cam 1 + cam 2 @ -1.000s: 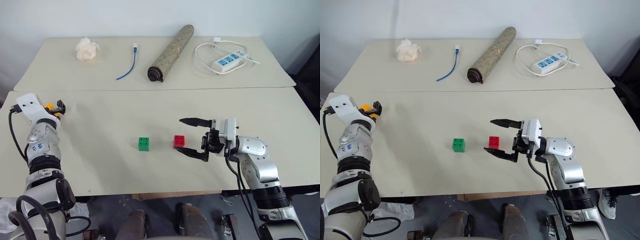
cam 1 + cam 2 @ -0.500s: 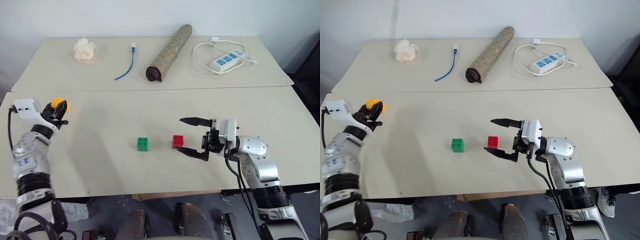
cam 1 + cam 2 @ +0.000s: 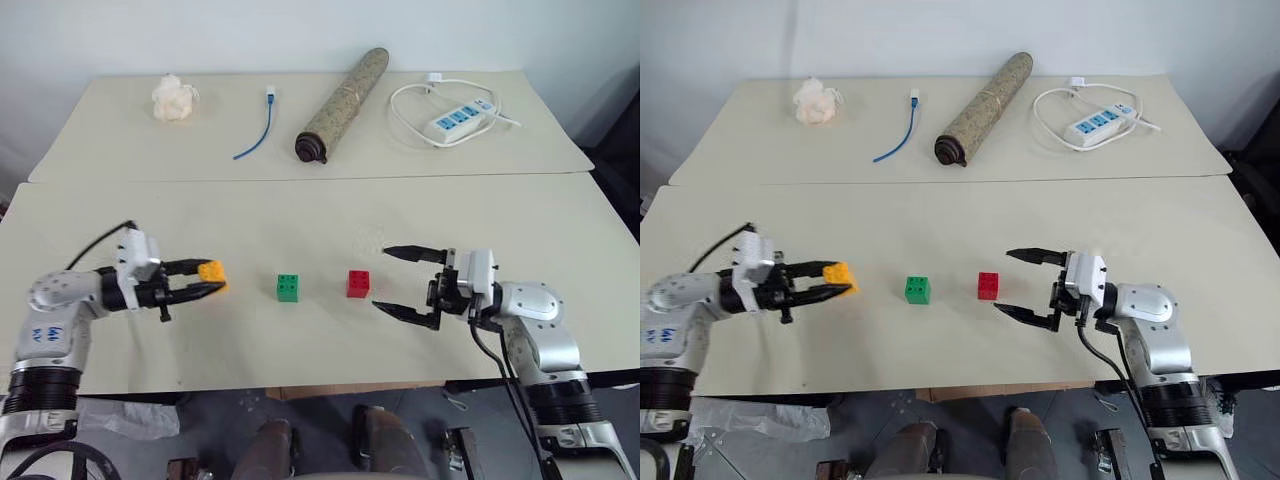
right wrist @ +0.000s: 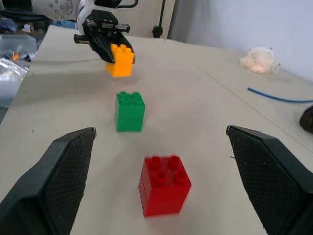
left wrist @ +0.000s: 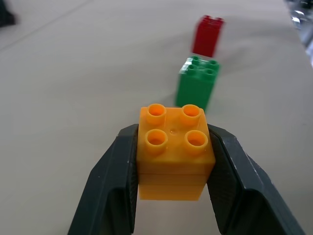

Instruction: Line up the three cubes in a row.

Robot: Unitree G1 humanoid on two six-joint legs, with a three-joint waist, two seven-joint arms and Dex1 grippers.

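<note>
Orange block [image 3: 211, 271] clamped in left gripper [image 3: 207, 285], held above table [image 3: 300, 340], left of green block [image 3: 288, 287]; red block [image 3: 358, 283] right of green, small gap. Judgement: set orange down left of green, same spacing, studs up, edges square. Right gripper [image 3: 402, 282] jaws apart, empty, just right of red. Blocks hard glossy plastic, studded; table matte beige.

Three cubes [image 3: 288, 287] roughly in line, orange one held above table [image 3: 300, 215], cable [image 3: 253, 130] and roll [image 3: 341, 92] behind.
</note>
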